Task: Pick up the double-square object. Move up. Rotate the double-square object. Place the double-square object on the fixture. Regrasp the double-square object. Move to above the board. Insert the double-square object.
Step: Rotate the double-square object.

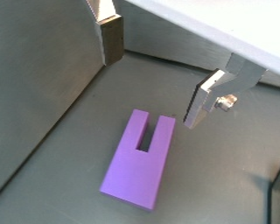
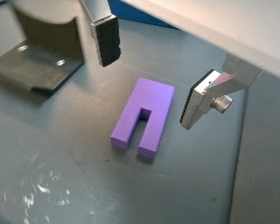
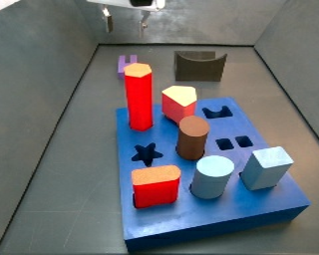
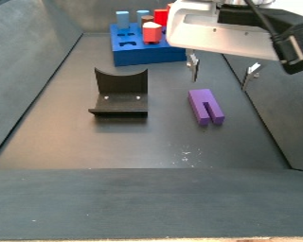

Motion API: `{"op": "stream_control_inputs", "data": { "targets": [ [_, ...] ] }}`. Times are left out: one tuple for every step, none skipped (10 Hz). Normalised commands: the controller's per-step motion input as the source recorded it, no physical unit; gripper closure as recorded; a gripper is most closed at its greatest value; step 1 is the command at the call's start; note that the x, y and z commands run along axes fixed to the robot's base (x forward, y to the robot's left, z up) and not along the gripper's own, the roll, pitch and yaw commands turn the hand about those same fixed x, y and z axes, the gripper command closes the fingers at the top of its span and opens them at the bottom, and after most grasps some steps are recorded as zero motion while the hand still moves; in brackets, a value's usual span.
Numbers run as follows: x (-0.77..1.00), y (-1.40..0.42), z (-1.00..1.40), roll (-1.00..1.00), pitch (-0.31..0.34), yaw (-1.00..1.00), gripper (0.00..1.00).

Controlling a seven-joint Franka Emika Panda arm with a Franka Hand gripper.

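end effector | white housing | flat silver fingers | dark pads | silver screw

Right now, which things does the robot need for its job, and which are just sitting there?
Needed: the open gripper above the floor; the double-square object lying flat below it; the fixture; the board.

Just sitting: red hexagonal prism, brown cylinder, pale blue cube.

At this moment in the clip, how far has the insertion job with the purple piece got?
Nothing looks done yet. The double-square object lies flat on the floor, untouched. In hand: the claw is open above it, fingers apart on either side, so the pick-up is just being lined up. Left: grasping, lifting, rotating, setting it on the fixture, which stands empty, regrasping, then inserting into the board.
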Motion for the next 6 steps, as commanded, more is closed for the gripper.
{"op": "stream_control_inputs", "data": {
  "targets": [
    [0.04, 0.0, -0.05, 0.01, -0.013, 1.0, 0.0],
    [0.04, 0.0, -0.05, 0.02, -0.017, 0.98, 0.0],
    [0.04, 0.0, -0.05, 0.02, -0.017, 0.72, 0.0],
    [0.04, 0.0, -0.05, 0.02, -0.017, 0.56, 0.0],
    [0.04, 0.0, -0.05, 0.02, -0.017, 0.26, 0.0],
    [0.0, 0.0, -1.0, 0.0, 0.0, 0.0, 0.0]
  ]
}}
